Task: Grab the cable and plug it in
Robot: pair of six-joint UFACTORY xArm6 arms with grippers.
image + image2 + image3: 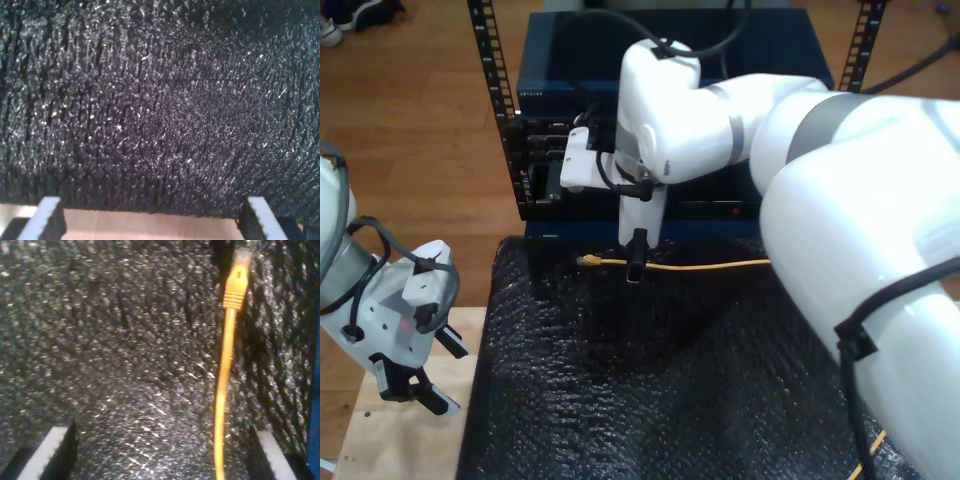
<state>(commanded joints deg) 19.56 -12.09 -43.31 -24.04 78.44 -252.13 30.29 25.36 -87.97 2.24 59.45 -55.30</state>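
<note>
The yellow-orange cable (222,390) lies on the black foam mat (125,365), its clear plug (241,259) pointing left in the exterior view. My second gripper (162,452) is open, its white fingertips (50,452) wide apart, and the cable runs between them close to one finger. In the exterior view this gripper (635,265) hangs down over the cable (710,266), a little to the right of the plug (586,260). My first gripper (152,222) is open with nothing between its fingers (42,220). It sits at the exterior view's lower left (415,385), beside the mat's edge.
A blue equipment box (570,70) in a metal rack (495,90) stands behind the mat, with dark port panels (545,150) facing the plug. A pale wooden board (400,440) lies under the first gripper. The large white arm (840,200) crosses the exterior view's right.
</note>
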